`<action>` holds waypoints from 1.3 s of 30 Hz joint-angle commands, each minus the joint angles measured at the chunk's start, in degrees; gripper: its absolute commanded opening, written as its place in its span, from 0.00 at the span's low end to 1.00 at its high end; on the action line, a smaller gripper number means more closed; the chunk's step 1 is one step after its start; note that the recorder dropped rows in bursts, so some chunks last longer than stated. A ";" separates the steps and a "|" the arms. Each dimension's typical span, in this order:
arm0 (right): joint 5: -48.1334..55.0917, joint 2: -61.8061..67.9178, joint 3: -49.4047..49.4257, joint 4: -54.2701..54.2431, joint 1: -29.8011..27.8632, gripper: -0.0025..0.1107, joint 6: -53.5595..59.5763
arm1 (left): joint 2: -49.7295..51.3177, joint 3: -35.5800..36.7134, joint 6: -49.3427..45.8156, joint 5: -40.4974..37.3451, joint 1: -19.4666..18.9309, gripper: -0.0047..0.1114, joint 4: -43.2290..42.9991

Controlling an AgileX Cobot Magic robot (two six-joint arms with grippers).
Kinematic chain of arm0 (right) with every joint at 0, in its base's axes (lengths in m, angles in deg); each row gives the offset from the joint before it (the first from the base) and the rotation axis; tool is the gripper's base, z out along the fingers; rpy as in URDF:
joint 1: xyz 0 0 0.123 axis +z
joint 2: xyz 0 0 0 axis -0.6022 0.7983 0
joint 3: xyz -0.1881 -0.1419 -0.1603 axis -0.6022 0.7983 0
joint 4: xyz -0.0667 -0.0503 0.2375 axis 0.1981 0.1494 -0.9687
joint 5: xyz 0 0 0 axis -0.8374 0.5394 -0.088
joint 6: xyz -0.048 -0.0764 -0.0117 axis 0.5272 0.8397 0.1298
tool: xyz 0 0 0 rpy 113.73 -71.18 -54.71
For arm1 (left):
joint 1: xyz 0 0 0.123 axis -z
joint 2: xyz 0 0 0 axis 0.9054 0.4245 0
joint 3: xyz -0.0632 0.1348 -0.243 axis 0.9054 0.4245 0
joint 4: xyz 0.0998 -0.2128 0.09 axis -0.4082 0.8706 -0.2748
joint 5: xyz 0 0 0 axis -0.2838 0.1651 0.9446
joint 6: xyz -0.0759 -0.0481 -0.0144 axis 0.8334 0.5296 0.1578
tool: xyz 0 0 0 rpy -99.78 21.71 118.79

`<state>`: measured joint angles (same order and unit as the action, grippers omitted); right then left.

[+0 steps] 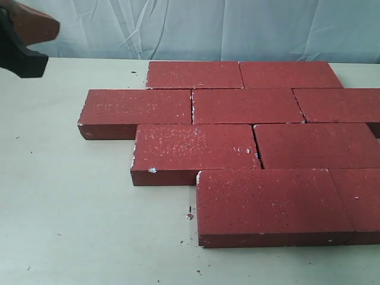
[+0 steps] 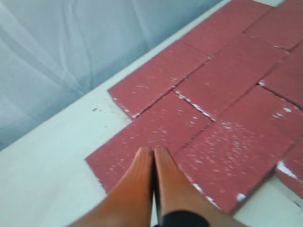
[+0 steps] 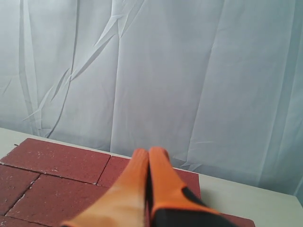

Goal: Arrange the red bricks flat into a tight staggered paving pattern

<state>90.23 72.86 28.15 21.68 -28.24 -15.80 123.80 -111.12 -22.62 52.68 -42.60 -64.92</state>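
Nearest the exterior camera, 2 of the red bricks (image 1: pixel 270 205) form the front row, lying flat and touching end to end, the right one cut off by the frame edge. Behind them come a row of 2, a row of 3 and a back row of 2, 9 in all. Each row is offset sideways from the next, with the joints tight. They rest on a pale table (image 1: pixel 71 208), with a few red crumbs (image 1: pixel 190 215) just beside the front row's left end. A wrinkled cloth backdrop (image 1: pixel 178 29) hangs behind. The left gripper (image 2: pixel 153 152) sits in the exterior view's upper left corner, clear of the bricks, its orange fingers pressed together on nothing. The right gripper (image 3: pixel 148 153) is likewise closed and empty, held high and pointing level toward the backdrop.
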 commanded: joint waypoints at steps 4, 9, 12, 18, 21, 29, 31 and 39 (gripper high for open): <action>-0.71 -0.26 0.21 0.03 -0.10 0.01 -0.07 | -6.51 7.27 24.64 10.77 -0.02 0.04 -26.59; -0.71 -0.26 0.21 0.03 -0.10 0.01 -0.07 | -14.67 14.69 24.75 17.07 -2.24 0.04 -28.51; -0.71 -0.26 0.21 0.03 -0.10 0.01 -0.07 | -19.02 19.39 24.75 18.32 -7.36 0.04 -28.20; -0.71 -0.26 0.21 0.03 -0.10 0.01 -0.07 | -25.01 25.93 24.75 19.01 -13.91 0.04 -25.84; -0.71 -0.26 0.21 0.03 -0.10 0.01 -0.07 | -27.84 30.06 25.78 20.84 -15.41 0.04 -25.70; -0.37 -0.26 0.21 -0.07 -0.10 0.01 -0.07 | -34.03 37.29 27.67 22.53 -17.70 0.04 -25.21; -0.37 -0.26 0.21 -0.07 -0.10 0.01 -0.07 | -36.89 39.98 27.67 22.53 -19.24 0.04 -23.50; -0.50 -0.26 0.21 -0.05 -0.10 0.01 -0.07 | -49.66 49.91 27.67 22.49 -25.01 0.04 -18.16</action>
<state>90.34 72.86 28.15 21.68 -28.24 -15.80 76.44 -62.91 4.69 74.55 -66.83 -84.39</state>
